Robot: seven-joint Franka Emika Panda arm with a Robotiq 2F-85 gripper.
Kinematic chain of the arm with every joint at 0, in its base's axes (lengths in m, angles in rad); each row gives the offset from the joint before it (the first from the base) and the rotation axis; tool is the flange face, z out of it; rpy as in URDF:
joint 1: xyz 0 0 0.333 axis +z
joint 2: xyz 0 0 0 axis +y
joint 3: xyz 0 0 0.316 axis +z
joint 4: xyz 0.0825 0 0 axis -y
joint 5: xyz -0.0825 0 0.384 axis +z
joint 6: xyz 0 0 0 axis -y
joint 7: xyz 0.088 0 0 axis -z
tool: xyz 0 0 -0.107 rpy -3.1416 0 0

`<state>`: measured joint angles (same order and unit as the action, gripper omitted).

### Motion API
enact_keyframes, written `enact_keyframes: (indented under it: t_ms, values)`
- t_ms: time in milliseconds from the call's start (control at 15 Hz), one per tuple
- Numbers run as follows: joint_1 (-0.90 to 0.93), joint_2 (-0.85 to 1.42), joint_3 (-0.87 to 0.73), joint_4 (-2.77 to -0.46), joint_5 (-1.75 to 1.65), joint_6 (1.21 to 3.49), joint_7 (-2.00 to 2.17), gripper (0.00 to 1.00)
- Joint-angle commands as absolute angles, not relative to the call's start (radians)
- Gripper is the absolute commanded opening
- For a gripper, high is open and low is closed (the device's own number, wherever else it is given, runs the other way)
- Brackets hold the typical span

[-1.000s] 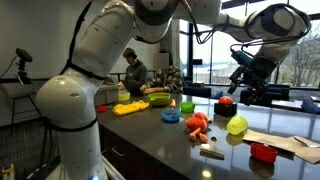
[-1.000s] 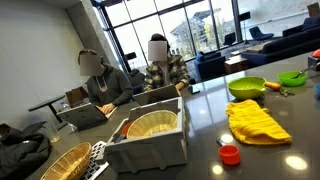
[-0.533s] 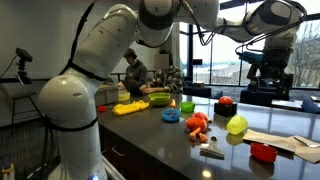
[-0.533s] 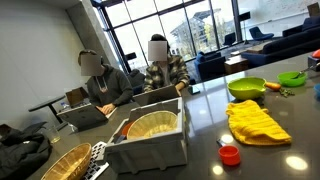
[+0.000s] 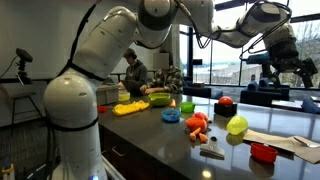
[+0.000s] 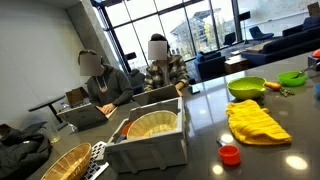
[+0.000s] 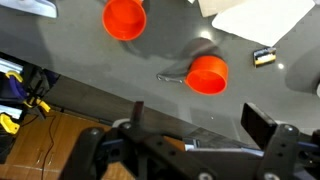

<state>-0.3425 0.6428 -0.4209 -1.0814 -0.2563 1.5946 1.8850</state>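
Note:
My gripper [image 5: 296,64] hangs high above the right end of the dark counter [image 5: 150,135], open, with nothing between its fingers. In the wrist view the gripper [image 7: 200,122] looks down past its two dark fingers [image 7: 264,124] at the grey countertop [image 7: 90,65]. Two orange-red cups [image 7: 125,17] [image 7: 207,74] stand there, well below the jaws and apart from them. A small yellowish block [image 7: 263,57] lies by a white sheet [image 7: 260,15]. A red cup [image 5: 262,152] shows near the counter's front right in an exterior view.
On the counter are a yellow-green ball [image 5: 237,125], an orange toy [image 5: 197,124], a blue bowl [image 5: 171,115], a yellow cloth [image 6: 258,120], a green bowl [image 6: 246,87] and a grey crate [image 6: 150,140]. Two people sit behind. The counter edge and wooden cabinet fronts [image 7: 30,150] show below.
The arm has swung its gripper to the right and slightly up over the counter's right end. The jaws stayed open. Objects on the counter have not moved.

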Motion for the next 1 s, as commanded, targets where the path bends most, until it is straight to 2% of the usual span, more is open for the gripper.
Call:
enact_keyframes:
  t_ms: [0, 933]
  values:
    - [-0.333, 0.643, -0.431, -1.086, -0.292, 1.611, 1.915, 1.0]
    - [-0.361, 0.682, -0.435, -1.075, -0.307, 1.572, 1.853, 1.0]
